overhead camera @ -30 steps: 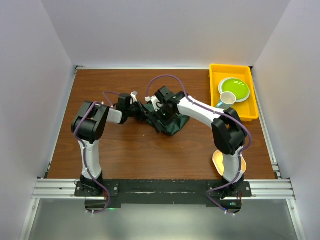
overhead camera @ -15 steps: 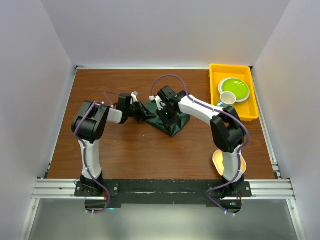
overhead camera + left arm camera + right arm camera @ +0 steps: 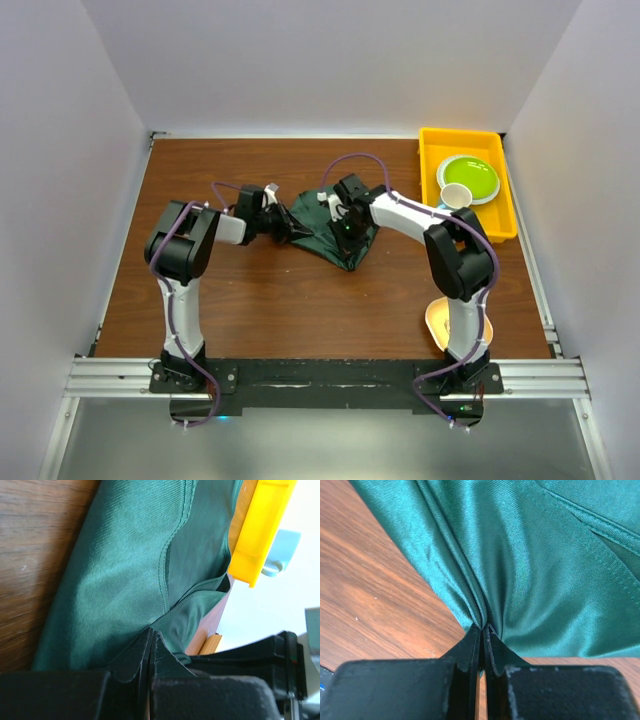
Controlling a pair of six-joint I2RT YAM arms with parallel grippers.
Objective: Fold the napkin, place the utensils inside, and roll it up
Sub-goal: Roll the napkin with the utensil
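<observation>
A dark green napkin (image 3: 352, 255) lies bunched and partly lifted near the middle of a brown wooden table (image 3: 260, 300), well apart from the yellow tray (image 3: 432, 190) at the far right. The two robot arms meet over it. The left gripper (image 3: 150, 636) is clenched on a thin fold at the napkin's left side, its black fingertips pressed together with cloth fanning out beyond them. The right gripper (image 3: 482, 628) is likewise pinched tight on a narrow pleat at the cloth's right side, with the fabric spreading away from its tips across the wood. The napkin thus lies between the two claws, touching both, and its lower corner trails toward the near edge. No spoon shows in any view. The likely trouble is that each grip holds only a slim ridge of slippery cloth. If the arms pull apart unevenly, one pleat could slide free. The napkin could also stay creased and doubled over instead of opening flat for a clean fold.
</observation>
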